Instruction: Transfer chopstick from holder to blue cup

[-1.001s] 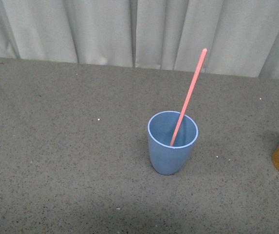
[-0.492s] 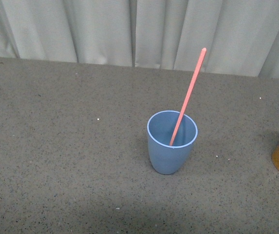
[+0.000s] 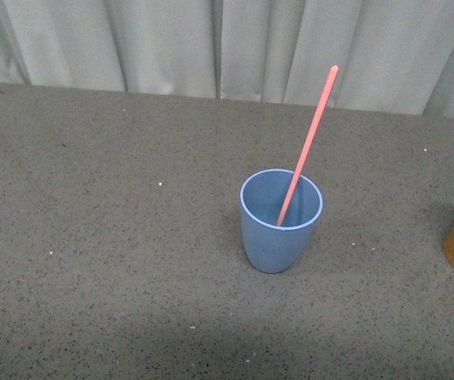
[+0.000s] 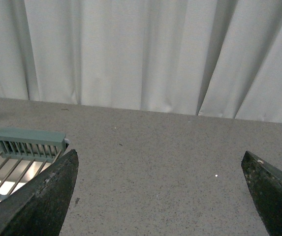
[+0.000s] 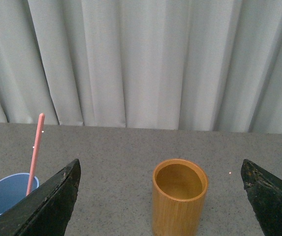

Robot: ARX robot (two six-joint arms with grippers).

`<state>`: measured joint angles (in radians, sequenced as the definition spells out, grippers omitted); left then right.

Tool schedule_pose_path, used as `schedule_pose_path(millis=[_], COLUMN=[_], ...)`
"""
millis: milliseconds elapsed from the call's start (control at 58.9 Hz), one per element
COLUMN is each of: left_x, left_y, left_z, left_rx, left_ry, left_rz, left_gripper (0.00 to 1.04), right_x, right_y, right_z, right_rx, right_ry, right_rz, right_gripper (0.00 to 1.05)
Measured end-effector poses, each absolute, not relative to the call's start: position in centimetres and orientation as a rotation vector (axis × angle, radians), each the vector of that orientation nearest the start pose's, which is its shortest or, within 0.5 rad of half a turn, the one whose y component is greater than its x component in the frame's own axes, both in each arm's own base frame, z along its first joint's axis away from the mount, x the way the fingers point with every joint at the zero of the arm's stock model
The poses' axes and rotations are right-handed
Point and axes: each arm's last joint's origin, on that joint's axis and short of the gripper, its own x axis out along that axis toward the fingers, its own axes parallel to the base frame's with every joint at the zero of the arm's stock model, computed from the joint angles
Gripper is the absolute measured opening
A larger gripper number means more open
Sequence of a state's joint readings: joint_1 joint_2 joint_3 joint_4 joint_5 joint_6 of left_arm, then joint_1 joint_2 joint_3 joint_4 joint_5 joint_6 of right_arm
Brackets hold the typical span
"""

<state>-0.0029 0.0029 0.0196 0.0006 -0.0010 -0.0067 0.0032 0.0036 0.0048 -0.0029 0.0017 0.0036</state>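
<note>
jaws spread wide on left gripper and right gripper, both empty, you hold nothing. light blue plastic cup mid-table, salmon-pink chopstick inside, leaning on rim. orange-brown wooden holder to right looks empty; transfer likely done.

Front view tilted slightly downward.

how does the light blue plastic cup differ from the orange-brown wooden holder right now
The light blue plastic cup holds a salmon-pink chopstick leaning against its rim; the orange-brown wooden holder looks empty in the right wrist view. The cup tapers to a narrower rounded base, while the holder looks like a nearly straight-sided cylinder. The cup is matte blue with a paler rim; the holder is smooth, warm-toned wood. Both stand upright, open at the top, on the grey speckled table.
</note>
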Motion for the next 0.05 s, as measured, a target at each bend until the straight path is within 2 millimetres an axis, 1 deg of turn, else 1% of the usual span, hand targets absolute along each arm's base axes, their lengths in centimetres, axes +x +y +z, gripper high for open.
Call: schedule_pose_path(millis=[51], left_x=[9.66], left_y=[-0.02], left_z=[17.00], left_rx=[-0.007], left_ry=[-0.017], left_rz=[-0.002], left_gripper=[0.98], right_x=[9.76], right_y=[0.03], right_z=[16.46], right_rx=[0.004], right_ry=[0.002], right_rz=[0.002], right_gripper=[0.95])
